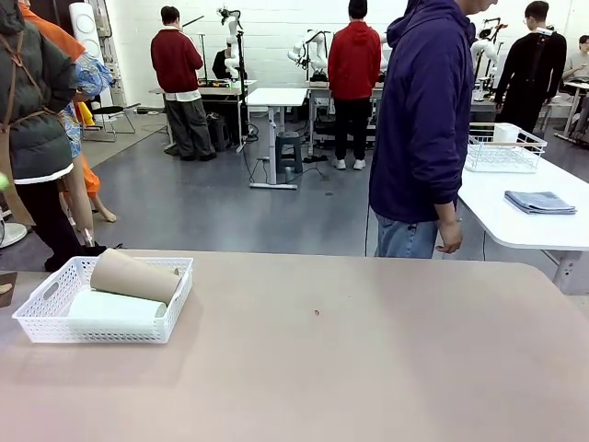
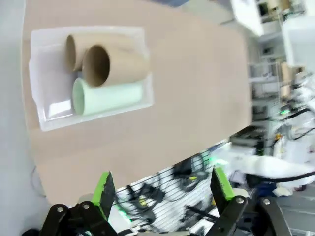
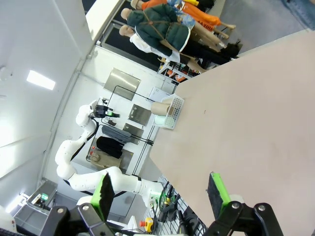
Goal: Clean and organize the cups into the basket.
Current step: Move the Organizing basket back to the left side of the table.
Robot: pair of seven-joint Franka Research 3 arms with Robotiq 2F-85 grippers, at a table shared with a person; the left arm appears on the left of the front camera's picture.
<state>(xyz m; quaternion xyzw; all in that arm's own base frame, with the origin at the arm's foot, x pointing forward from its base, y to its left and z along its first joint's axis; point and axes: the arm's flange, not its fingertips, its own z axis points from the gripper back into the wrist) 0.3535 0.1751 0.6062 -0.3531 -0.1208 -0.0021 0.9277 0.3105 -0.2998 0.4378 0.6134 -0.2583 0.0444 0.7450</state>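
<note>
The white lattice basket [image 1: 37, 322] sits at the table's far left, with the cups lying on their sides in it. A tan-brown cup [image 1: 136, 274] rests on top of a pale mint one [image 1: 115, 310]. Seen from above in the left wrist view, the basket [image 2: 42, 78] holds the mint cup [image 2: 110, 97] beside a tan cup [image 2: 115, 65], and a second tan cup [image 2: 98, 40] lies behind it. My left gripper [image 2: 163, 189] hangs open and empty, high above the table edge. My right gripper [image 3: 160, 191] is also open and empty, far from the basket [image 3: 174, 110].
A person in a purple hoodie [image 1: 423, 120] stands at the table's far side with hands down. Beyond, another table carries a white wire basket [image 1: 502, 147] and a folded grey cloth [image 1: 540, 201]. A small dark speck [image 1: 317, 313] marks the tan tabletop [image 1: 368, 368].
</note>
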